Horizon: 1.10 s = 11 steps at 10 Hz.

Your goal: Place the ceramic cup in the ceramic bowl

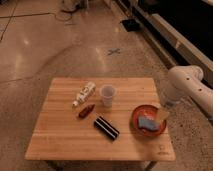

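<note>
Standing upright: the ceramic cup (pixel 107 95), whitish, on the wooden counter (pixel 60 135), near the middle and a little toward the far edge.
Ceramic bowl (pixel 134 116): red-orange, on the counter's right part, apart from the cup and holding no cup.
Inside the bowl: a blue-grey object (pixel 146 123).
Claw (pixel 161 115): pale tan, at the bowl's right rim, under the white arm (pixel 186 85) that reaches in from the right; whether it is spread or pressed together cannot be told.
White bottle (pixel 85 93): lying on its side, left of the cup.
Reddish-brown item (pixel 86 111): just beside the bottle's near end.
Black bar (pixel 106 127): lying slanted, on the near side of the cup.
</note>
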Each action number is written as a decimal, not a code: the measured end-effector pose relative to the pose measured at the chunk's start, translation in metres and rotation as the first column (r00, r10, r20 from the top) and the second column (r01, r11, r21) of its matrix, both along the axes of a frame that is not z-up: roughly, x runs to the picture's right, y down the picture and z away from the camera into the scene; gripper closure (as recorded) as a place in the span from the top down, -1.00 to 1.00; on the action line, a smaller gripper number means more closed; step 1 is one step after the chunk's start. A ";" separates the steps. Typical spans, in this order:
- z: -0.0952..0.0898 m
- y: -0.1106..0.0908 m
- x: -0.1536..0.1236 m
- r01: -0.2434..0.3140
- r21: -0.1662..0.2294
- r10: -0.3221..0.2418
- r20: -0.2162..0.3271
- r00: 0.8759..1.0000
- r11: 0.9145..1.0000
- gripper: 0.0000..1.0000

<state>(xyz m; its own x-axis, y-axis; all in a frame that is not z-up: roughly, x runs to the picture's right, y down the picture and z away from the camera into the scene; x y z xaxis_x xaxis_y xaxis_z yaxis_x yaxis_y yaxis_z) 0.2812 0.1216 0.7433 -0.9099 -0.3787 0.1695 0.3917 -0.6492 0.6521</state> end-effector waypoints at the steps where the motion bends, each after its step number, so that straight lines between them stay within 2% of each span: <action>1: 0.000 0.000 0.000 0.000 0.000 0.000 0.000 1.000 1.000 0.60; 5: 0.000 -0.001 0.000 0.000 0.001 0.000 0.001 1.000 1.000 0.60; 6: 0.002 -0.006 -0.003 0.003 0.015 -0.004 0.013 1.000 1.000 0.60; 9: 0.013 -0.048 -0.043 0.027 0.108 -0.040 0.119 0.992 0.994 0.60; 11: 0.019 -0.069 -0.068 0.050 0.169 -0.085 0.207 0.975 0.984 0.60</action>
<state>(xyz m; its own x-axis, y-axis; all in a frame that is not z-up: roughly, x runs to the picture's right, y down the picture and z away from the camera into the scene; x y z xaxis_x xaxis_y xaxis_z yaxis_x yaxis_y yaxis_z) 0.2133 0.0525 0.7624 -0.9428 -0.3213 -0.0891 0.2067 -0.7728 0.6000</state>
